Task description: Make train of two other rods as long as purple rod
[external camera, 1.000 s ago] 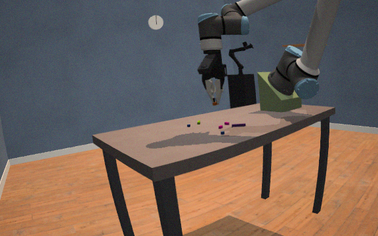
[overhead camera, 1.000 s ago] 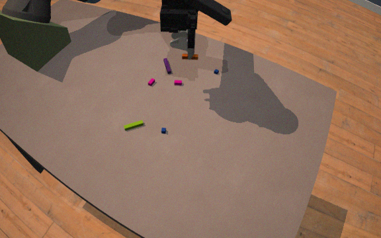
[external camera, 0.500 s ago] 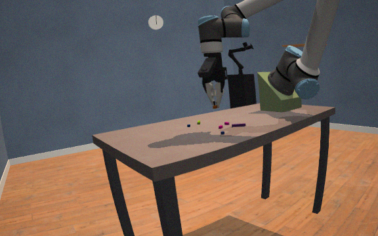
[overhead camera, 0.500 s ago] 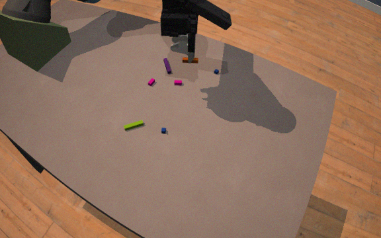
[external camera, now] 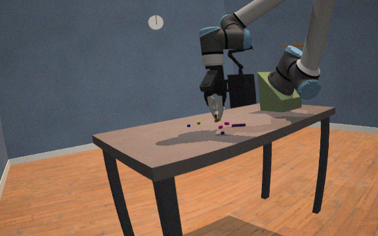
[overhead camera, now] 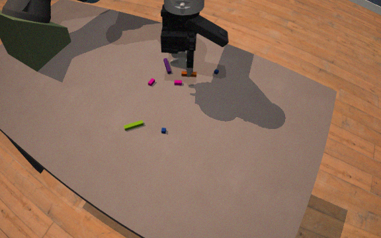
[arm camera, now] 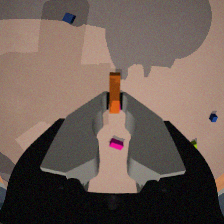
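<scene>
My gripper (overhead camera: 189, 73) is shut on the orange rod (overhead camera: 191, 75) and holds it low, at or just above the table; I cannot tell whether it touches. The same rod shows in the wrist view (arm camera: 115, 93) and from the side (external camera: 216, 120). The purple rod (overhead camera: 167, 65) lies just left of it, about a rod's length away. One magenta rod (overhead camera: 178, 82) lies just in front of the orange rod, and it shows under the fingers in the wrist view (arm camera: 116, 144). A second magenta rod (overhead camera: 151, 81) lies farther left.
A blue cube (overhead camera: 216, 71) lies right of the gripper. A lime rod (overhead camera: 133, 125) and another blue cube (overhead camera: 163, 130) lie nearer the table's middle. A green wedge block (overhead camera: 28, 41) stands at the back left, by the arm's base.
</scene>
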